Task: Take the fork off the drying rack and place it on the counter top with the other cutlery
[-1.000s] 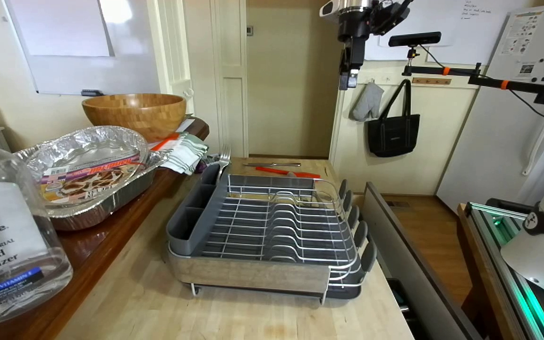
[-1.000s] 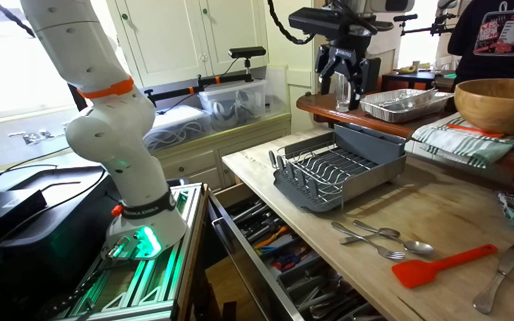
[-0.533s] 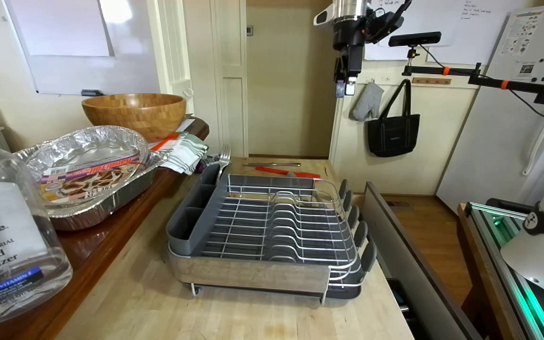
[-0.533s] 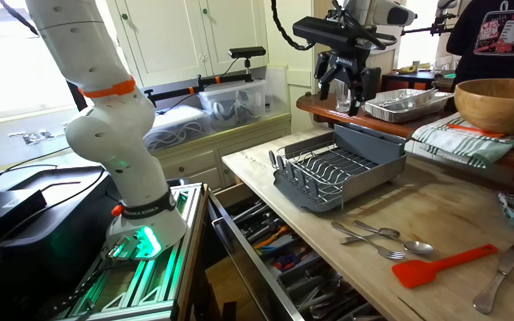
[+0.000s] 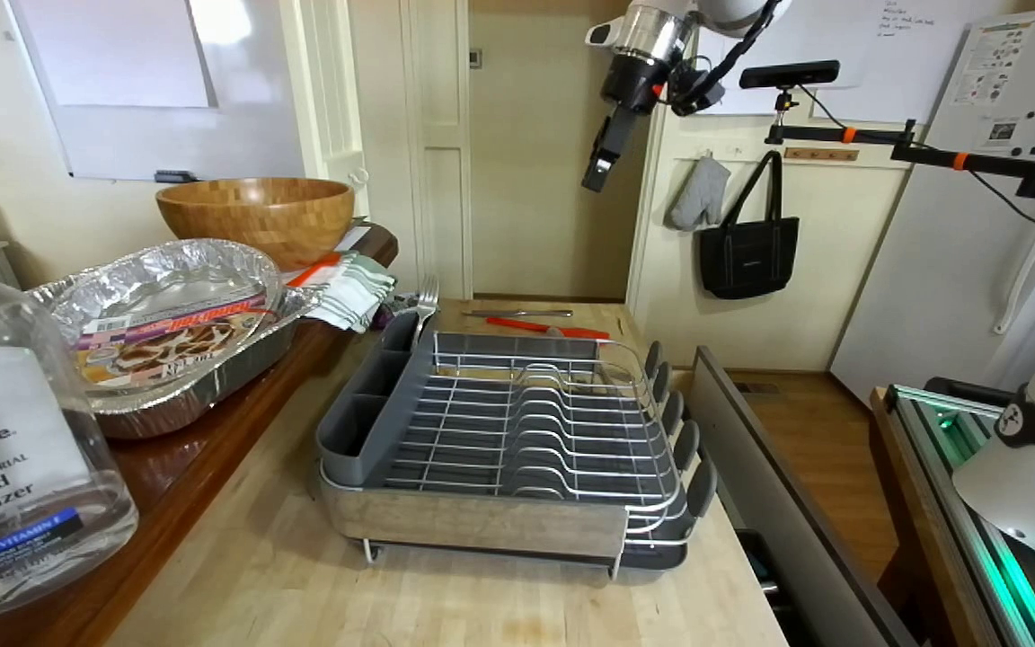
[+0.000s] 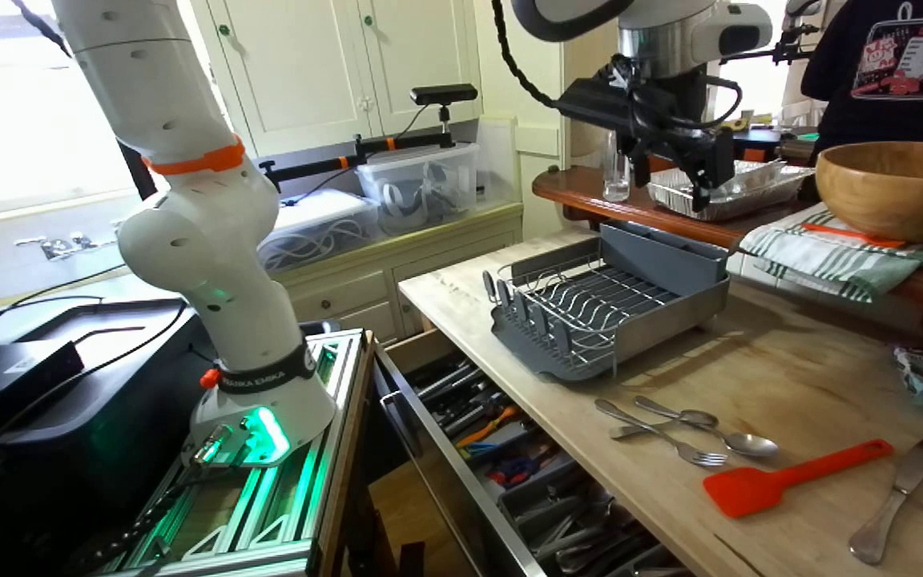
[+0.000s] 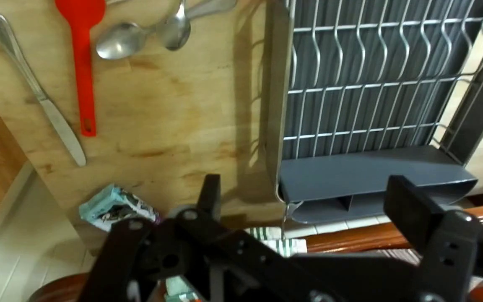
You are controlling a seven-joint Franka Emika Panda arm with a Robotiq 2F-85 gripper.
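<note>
The fork (image 5: 426, 305) stands tines up in the far end of the grey cutlery holder on the drying rack (image 5: 482, 521). In the wrist view the fork (image 7: 284, 220) shows thin and edge-on at the holder's corner. The rack also shows in an exterior view (image 6: 666, 328), where the fork cannot be made out. My gripper (image 7: 304, 179) is open and empty, tilted, high above the rack's holder end; it also shows in an exterior view (image 5: 596, 175). On the counter top (image 6: 814, 369) lie another fork (image 6: 662, 433), spoons (image 6: 750, 444) and a knife (image 6: 894, 498).
A red spatula (image 6: 798, 474) lies among the cutlery. An open drawer (image 6: 469, 481) runs along the counter's front. A raised wooden ledge behind the rack bears foil trays (image 5: 185, 395), a wooden bowl (image 5: 257, 216), a striped towel (image 5: 351, 292) and a sanitizer bottle (image 5: 23, 485).
My gripper has gone from pointing straight down to tilted. It has moved towards the holder side of the rack and slightly lower. The fork and rack have not moved.
</note>
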